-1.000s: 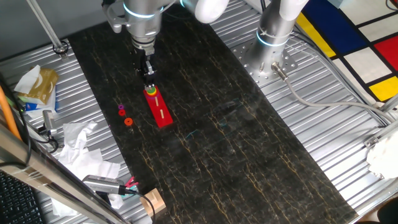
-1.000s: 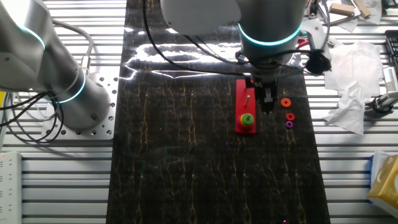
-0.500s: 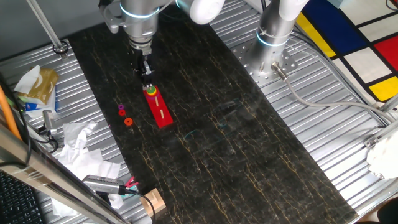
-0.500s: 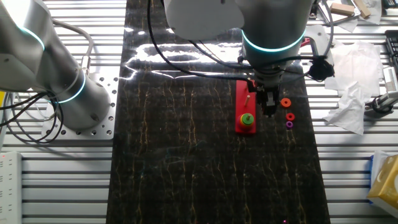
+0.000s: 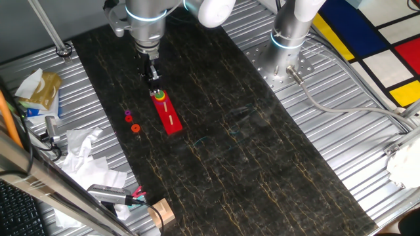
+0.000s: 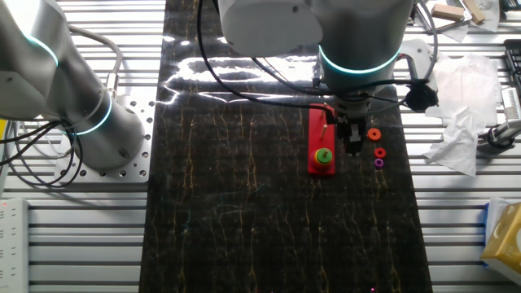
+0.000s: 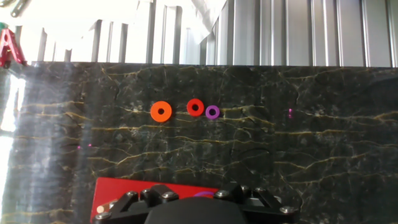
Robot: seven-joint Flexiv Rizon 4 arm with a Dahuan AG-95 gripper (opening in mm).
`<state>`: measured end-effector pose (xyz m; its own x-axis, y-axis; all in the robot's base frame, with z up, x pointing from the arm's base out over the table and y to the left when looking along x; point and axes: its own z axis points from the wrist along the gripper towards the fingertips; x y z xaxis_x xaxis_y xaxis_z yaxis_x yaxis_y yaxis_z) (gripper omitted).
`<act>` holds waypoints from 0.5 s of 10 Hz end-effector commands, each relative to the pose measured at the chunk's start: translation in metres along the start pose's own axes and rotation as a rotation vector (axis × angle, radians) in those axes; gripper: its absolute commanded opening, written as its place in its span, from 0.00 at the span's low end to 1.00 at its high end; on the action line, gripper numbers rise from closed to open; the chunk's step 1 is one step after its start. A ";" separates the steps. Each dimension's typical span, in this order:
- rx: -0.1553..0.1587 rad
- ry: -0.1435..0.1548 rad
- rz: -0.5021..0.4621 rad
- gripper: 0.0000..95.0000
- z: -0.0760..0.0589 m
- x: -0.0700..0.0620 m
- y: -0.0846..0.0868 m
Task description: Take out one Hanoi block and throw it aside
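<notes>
The mat [image 6: 244, 203] spreads dark under the whole scene; the arm [image 6: 358, 32] has held still over the last second, so the gripper [image 6: 352, 140] still stands beside the base [image 6: 319, 142]; whether its jaws are apart or closed on anything I cannot tell, as the fingers are hidden in the hand view. The base lies just below the gripper; the block [image 6: 324, 155], green, sits on its peg at the end nearest the tool, so no removal has happened. Three loose rings, orange [image 7: 161, 111], red [image 7: 195, 107] and purple [image 7: 212, 112], lie ahead of the fingers, already cast aside by the look of it.
</notes>
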<state>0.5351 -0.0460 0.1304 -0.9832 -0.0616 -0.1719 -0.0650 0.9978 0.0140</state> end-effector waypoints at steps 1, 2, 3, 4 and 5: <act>-0.001 0.002 0.001 0.60 0.001 0.000 0.000; -0.002 0.002 0.001 0.60 0.001 0.000 0.000; -0.001 0.003 0.002 0.60 0.001 0.000 0.000; -0.002 0.004 0.004 0.60 0.002 0.000 -0.001; -0.001 0.004 0.004 0.60 0.003 0.001 -0.002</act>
<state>0.5350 -0.0481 0.1265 -0.9845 -0.0566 -0.1661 -0.0601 0.9981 0.0161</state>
